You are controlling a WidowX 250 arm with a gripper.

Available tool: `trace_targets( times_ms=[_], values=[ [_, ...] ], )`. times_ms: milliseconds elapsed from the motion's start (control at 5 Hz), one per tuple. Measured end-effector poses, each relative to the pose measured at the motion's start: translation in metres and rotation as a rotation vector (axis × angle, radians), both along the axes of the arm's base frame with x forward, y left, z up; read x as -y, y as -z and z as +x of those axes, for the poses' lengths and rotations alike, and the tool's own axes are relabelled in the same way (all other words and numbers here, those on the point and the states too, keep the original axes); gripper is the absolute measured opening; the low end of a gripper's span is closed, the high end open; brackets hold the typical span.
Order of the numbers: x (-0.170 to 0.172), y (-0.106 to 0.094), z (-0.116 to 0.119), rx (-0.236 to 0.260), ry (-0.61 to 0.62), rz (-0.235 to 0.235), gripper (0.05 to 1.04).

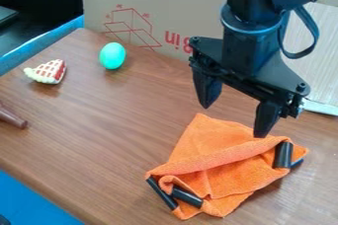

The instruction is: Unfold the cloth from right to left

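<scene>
The two fingers (208, 91) of the gripper (235, 121) are standing wide apart, holding nothing between them; their tips are hanging over the upper part of the orange cloth (201, 142), which is lying rumpled on the wooden table (99, 135), a thick fold running across its middle; a black cylinder (284, 155) is sitting on the view's right side of it, and two more are poking out at the lower left. The unfolding is probably waiting on a grasp of the right edge; closing too high could be pinching only air, while closing too deep could be catching several layers, so that the whole bundle would be dragging instead of opening; the right cylinder could be blocking a finger or snagging the fold. Farther out, the green egg (113, 56) and toy pie slice (47, 72) are resting well apart, seemingly posing little risk.
</scene>
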State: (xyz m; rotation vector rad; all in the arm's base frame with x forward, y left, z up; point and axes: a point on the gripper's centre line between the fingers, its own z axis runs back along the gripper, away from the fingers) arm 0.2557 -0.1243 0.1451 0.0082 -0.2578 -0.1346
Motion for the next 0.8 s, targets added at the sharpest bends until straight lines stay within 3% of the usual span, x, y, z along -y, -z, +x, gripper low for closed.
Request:
trace_targets(
  times_ms=[200, 400, 800],
  values=[
    [0.0, 0.006, 0.0, -0.017, -0.004, 0.009, 1.001],
    [0.002, 0.022, 0.007, -0.011, -0.022, 0.047, 1.0],
    [0.0, 0.027, 0.016, 0.04, -0.127, 0.047, 1.0]
  ],
)
